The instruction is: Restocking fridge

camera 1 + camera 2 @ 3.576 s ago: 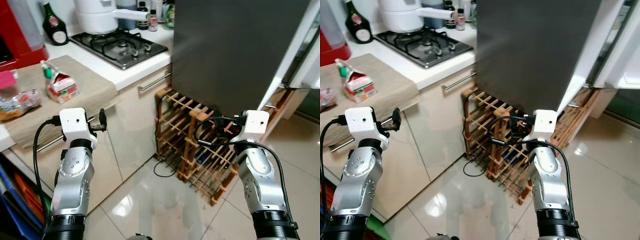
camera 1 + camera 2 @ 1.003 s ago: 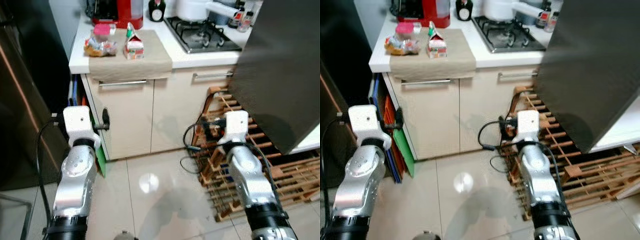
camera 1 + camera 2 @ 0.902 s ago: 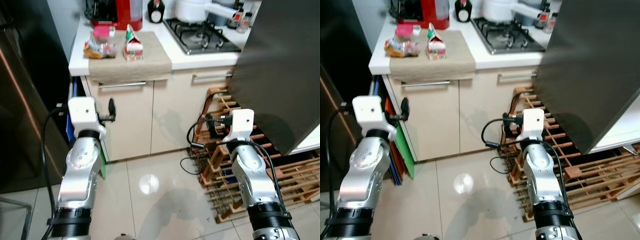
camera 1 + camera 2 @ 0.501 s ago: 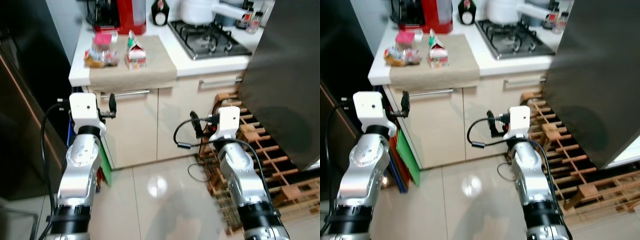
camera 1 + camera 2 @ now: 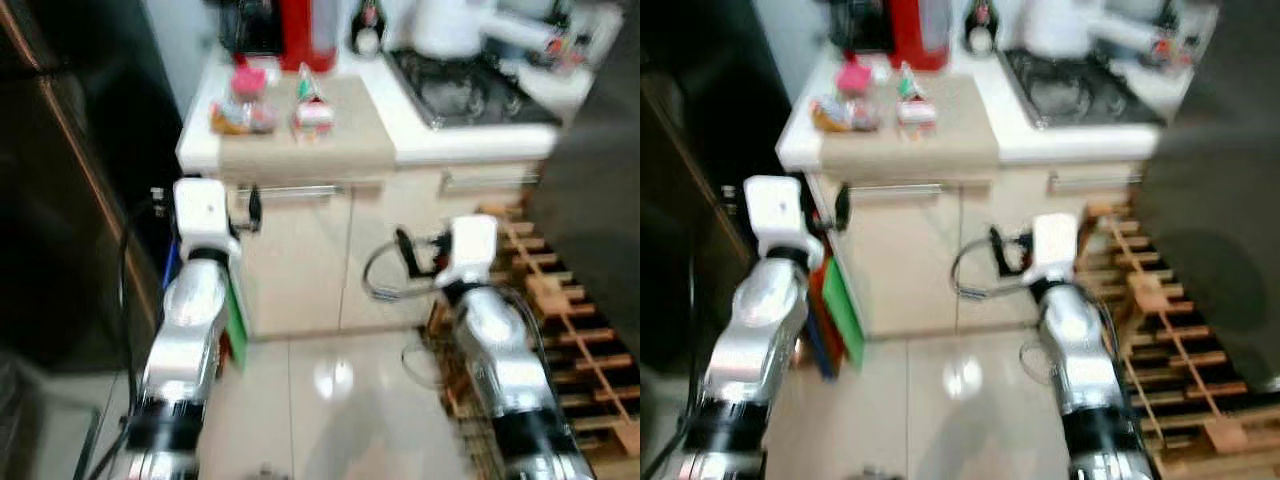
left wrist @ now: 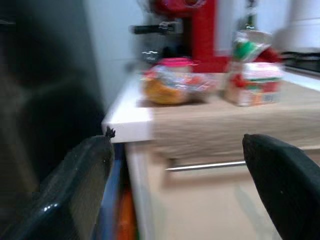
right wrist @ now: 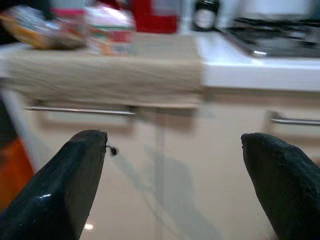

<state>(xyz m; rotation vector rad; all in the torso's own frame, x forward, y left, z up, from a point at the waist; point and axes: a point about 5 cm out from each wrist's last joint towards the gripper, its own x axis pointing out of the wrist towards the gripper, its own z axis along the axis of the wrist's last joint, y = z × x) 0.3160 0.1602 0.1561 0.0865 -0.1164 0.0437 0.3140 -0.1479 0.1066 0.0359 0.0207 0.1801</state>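
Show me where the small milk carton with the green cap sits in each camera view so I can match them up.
Left eye view: milk carton on the beige cloth, upper middle.
Right eye view: upper left of centre, same cloth.
Left wrist view: upper right, between the open end effector's fingers.
Right wrist view: upper left, blurred.
Shared landmark: the wrapped food bag beside the carton, toward the counter's end.
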